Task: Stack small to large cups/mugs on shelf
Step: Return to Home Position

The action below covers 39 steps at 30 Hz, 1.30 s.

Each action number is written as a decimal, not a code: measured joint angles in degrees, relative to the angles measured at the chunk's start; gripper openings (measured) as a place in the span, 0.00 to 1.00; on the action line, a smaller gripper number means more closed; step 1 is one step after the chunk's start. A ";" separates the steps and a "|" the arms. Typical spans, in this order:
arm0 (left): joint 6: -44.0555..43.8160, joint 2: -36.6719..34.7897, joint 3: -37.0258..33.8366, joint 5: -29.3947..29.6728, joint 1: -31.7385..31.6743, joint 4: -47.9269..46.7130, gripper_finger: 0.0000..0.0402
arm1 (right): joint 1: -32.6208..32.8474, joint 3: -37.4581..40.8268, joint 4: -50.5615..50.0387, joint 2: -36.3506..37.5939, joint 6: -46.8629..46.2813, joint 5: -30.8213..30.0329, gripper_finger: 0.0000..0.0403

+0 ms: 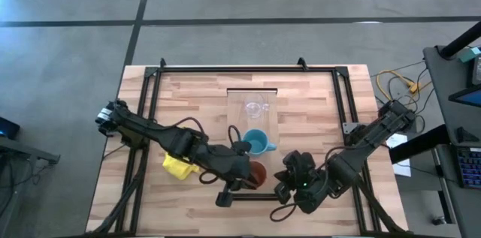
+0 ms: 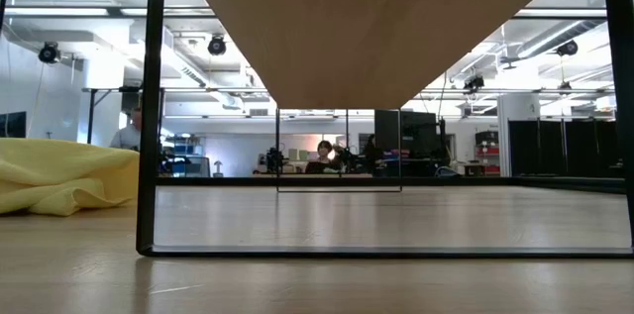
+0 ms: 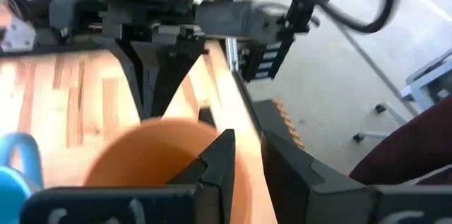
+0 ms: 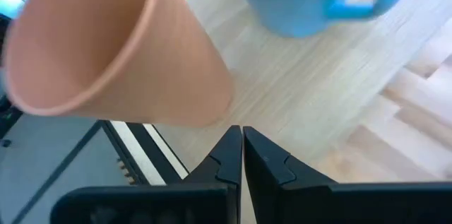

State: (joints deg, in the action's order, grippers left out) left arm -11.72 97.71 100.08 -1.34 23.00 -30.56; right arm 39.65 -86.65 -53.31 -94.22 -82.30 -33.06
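The orange-brown cup [image 1: 258,172] is on the shelf's near end, at my left gripper [image 1: 250,173]; it also shows in the left wrist view [image 3: 155,153] and the right wrist view [image 4: 120,54]. The light-blue mug [image 1: 255,142] stands on the middle of the pale shelf [image 1: 239,122]. The clear glass mug [image 1: 254,107] stands farther back on the shelf. My right gripper [image 1: 285,175] is shut and empty just right of the cup, fingertips [image 4: 241,139] pointing toward it. The low view shows neither gripper and none of the cups. My left gripper is slightly open at the orange-brown cup's rim [image 3: 205,131]. One finger [image 3: 215,164] is inside the cup and the other [image 3: 289,174] is outside its wall. In the right wrist view the cup looks tilted, its mouth [image 4: 70,47] toward the left arm. It is clear of the table.
A yellow cloth [image 1: 179,166] lies on the tabletop left of the cup, under the left arm, and shows in the low view [image 2: 59,175]. The shelf board [image 2: 367,17] is raised on a black frame [image 2: 149,116]. The table's near edge is close behind both grippers.
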 joint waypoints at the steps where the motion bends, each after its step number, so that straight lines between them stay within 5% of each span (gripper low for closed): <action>1: 0.02 -0.38 0.60 0.00 0.00 -0.05 0.14 | 0.11 -1.05 -1.63 0.18 0.38 -0.03 0.02; 29: 5.10 -17.75 1.65 2.13 -0.15 -0.74 0.14 | 0.73 -33.17 -9.30 2.22 50.70 -0.04 0.02; 39: 7.82 -24.22 1.38 2.36 -0.83 -9.31 0.14 | 0.71 -39.31 -10.30 2.39 63.35 -0.07 0.02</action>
State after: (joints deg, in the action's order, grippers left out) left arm -3.90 73.49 101.46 1.02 22.17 -39.88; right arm 40.36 -125.96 -63.60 -91.83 -18.94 -33.13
